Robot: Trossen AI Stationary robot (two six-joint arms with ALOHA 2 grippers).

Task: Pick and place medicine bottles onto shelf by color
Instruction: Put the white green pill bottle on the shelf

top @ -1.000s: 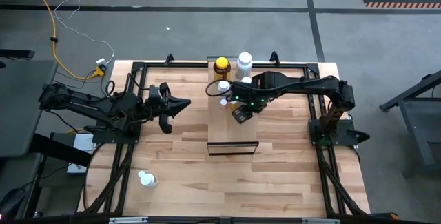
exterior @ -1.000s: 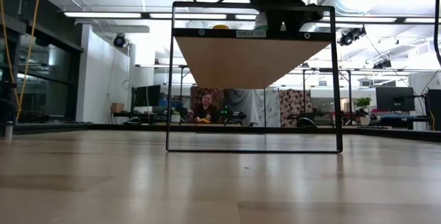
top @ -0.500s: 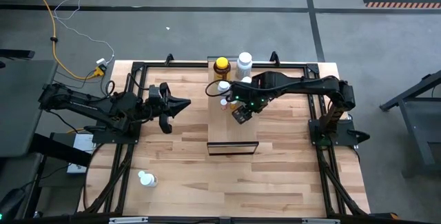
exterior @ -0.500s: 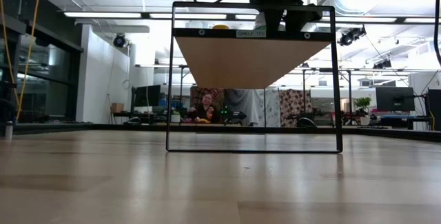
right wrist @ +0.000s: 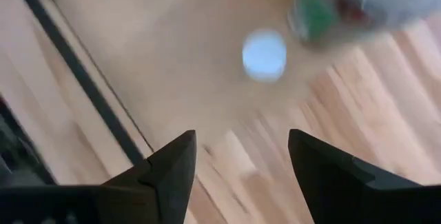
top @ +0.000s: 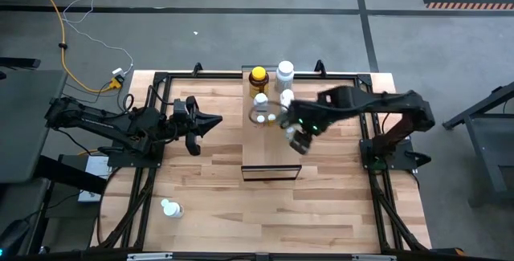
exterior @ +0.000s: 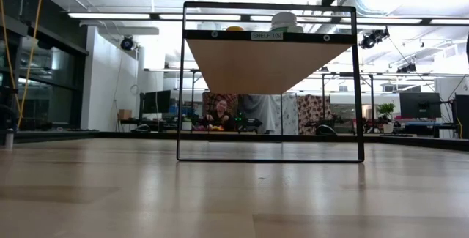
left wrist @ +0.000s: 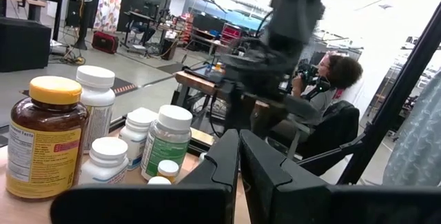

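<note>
The right gripper point(top: 299, 142) is open and holds nothing; it hangs over the right side of the shelf point(top: 271, 144). The medicine bottles point(top: 269, 96) stand close together at the far end of the shelf (the amber one point(top: 258, 78) with the yellow cap is at the back). One white bottle point(top: 171, 209) lies alone on the surface point(top: 217, 197), well apart. The left gripper point(top: 210, 121) is closed and waits left of the shelf.
</note>
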